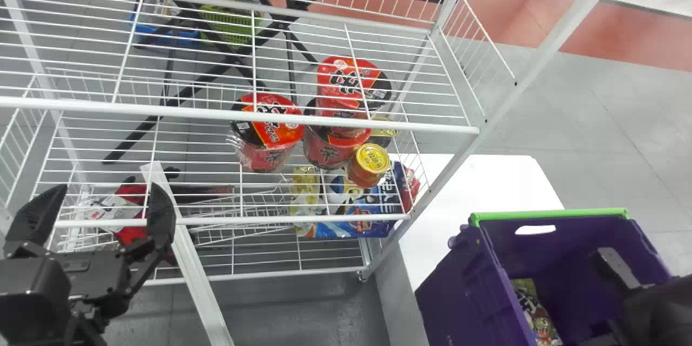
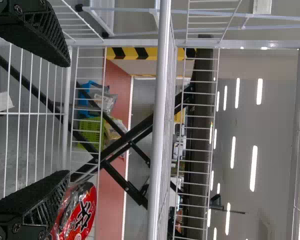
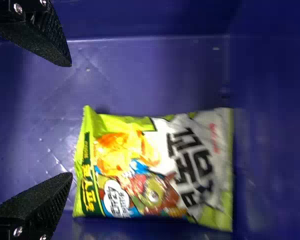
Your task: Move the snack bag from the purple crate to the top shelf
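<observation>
In the head view, my right gripper (image 1: 619, 270) is inside the purple crate (image 1: 459, 286), to the right of the snack bag (image 1: 532, 308), which is partly hidden by the crate's wall. The right wrist view shows this right gripper (image 3: 70, 120) open above the crate floor (image 3: 155, 75), its fingers apart and the green and white snack bag (image 3: 150, 170) lying flat beyond them. My left gripper (image 1: 108, 194) stands open and empty before the rack's left part; in the left wrist view the left gripper (image 2: 67, 119) faces wire shelving. The top shelf (image 1: 243, 112) holds no goods on its wires.
Red noodle cups (image 1: 270, 135) and a yellow-lidded can (image 1: 373, 159) stand on the shelf below, with blue packs (image 1: 351, 221) lower down. A white post (image 1: 508, 92) rises at the rack's right corner. The crate rests on a white table (image 1: 486, 184).
</observation>
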Robot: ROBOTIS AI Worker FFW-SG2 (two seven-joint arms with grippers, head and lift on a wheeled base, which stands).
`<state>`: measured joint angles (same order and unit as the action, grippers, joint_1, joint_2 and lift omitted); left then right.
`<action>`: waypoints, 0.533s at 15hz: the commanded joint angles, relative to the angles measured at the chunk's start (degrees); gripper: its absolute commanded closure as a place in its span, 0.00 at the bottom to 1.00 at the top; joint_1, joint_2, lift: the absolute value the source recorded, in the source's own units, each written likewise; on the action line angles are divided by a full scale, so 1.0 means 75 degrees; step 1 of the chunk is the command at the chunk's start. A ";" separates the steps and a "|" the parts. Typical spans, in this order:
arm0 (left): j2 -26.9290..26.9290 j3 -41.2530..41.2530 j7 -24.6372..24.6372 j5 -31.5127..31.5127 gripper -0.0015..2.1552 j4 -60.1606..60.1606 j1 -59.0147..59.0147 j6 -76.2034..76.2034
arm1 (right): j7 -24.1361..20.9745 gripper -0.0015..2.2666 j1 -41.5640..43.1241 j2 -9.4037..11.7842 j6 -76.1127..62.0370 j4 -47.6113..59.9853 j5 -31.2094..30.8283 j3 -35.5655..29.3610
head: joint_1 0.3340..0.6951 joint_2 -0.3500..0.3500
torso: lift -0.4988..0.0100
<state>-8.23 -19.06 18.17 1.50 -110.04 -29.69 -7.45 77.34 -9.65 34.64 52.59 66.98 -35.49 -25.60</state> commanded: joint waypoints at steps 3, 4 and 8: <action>-0.0004 0.0010 -0.0020 0.0046 0.02 0.0036 0.0044 -0.0019 | 0.0131 0.00 0.0057 -0.0072 -0.0080 -0.0118 -0.0319 0.0062 | 1.00 0.00 | 0.08; 0.0008 0.0010 -0.0020 0.0046 0.02 0.0059 0.0056 -0.0019 | 0.0131 0.00 0.0115 -0.0072 -0.0080 -0.0165 -0.0424 0.0062 | 1.00 0.00 | 0.08; 0.0019 0.0010 -0.0020 0.0046 0.02 0.0118 0.0079 -0.0019 | -0.0047 0.00 0.0150 -0.0060 -0.0056 -0.0329 -0.0799 0.0168 | 1.00 0.00 | 0.08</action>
<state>-8.11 -18.98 18.02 1.85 -109.28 -29.12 -7.59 77.43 -8.55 34.17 52.17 65.09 -41.03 -24.60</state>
